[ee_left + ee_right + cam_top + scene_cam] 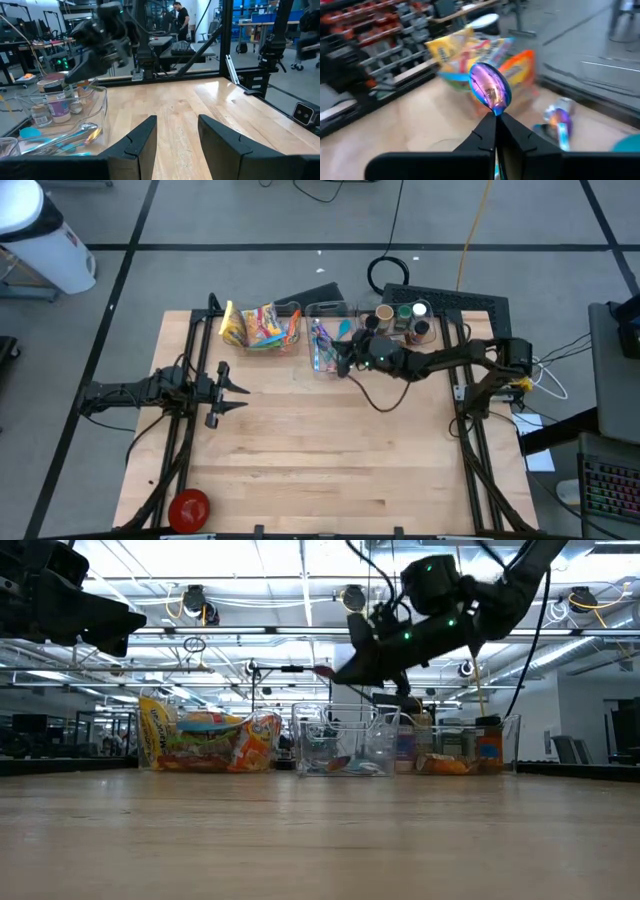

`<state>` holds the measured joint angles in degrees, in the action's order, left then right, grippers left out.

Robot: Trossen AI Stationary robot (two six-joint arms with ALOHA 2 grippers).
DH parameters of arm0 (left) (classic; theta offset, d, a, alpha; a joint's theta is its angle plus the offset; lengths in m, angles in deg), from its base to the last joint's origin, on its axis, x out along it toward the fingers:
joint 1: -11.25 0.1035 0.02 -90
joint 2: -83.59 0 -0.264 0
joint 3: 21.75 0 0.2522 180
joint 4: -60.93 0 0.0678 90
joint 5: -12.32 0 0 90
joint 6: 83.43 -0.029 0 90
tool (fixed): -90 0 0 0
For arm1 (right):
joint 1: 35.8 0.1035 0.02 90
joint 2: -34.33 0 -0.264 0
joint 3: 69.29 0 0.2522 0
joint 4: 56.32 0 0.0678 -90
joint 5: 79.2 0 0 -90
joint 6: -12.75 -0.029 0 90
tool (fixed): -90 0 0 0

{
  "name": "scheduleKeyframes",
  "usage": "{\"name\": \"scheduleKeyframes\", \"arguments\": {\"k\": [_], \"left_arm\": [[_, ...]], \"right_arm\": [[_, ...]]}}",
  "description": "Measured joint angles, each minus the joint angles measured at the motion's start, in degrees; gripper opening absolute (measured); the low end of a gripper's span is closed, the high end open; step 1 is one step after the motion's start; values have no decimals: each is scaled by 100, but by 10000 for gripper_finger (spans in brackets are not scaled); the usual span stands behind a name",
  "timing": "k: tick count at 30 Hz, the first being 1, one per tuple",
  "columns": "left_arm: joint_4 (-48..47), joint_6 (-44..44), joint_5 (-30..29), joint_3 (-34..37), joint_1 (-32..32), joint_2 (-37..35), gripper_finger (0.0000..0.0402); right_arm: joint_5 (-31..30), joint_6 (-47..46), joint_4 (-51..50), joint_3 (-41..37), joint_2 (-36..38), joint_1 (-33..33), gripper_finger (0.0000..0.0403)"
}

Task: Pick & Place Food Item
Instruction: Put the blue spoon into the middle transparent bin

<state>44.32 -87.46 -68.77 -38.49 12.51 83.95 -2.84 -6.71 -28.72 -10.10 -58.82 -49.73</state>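
Right wrist view gives me the clearest look: my right gripper [495, 125] is clenched on the neck of a spoon [491, 91], and only its shiny purple-blue bowl shows above my fingertips. The handle is hidden between and behind my fingers, so I can't see its end. The spoon's long axis runs straight out along my fingers, bowl leading, aimed toward the bin of snack bags [485, 55], which is blurred here.

From the high view my right gripper [348, 360] hangs over the middle clear bin [330, 315] at the back of the table [320, 460], and the spoon itself is too small to pick out there. In the low view my right gripper [350, 665] sits above that bin, clear of its rim, and the spoon's bowl shows as a small dark oval just left of my fingertips.

My left gripper [238, 392] waits over the table's left side, jaws released and parted with nothing between them. A red round object [189, 507] lies near the front left corner, what it is I can't tell.
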Motion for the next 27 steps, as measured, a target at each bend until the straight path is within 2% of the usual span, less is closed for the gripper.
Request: {"name": "scheduleKeyframes", "arguments": {"k": [6,10,21,27], "left_arm": [[1,0,2,0,0,0,152],[2,0,2,0,0,0,152],[0,0,0,2,-2,0,152],[1,0,0,0,-1,0,152]], "right_arm": [[-466,-145,-226,-7,-376,-176,2],[-615,-191,-165,-4,-470,-175,16],[-584,-80,-169,-3,-472,-175,121],[-576,209,-159,0,-304,-100,155]]}}
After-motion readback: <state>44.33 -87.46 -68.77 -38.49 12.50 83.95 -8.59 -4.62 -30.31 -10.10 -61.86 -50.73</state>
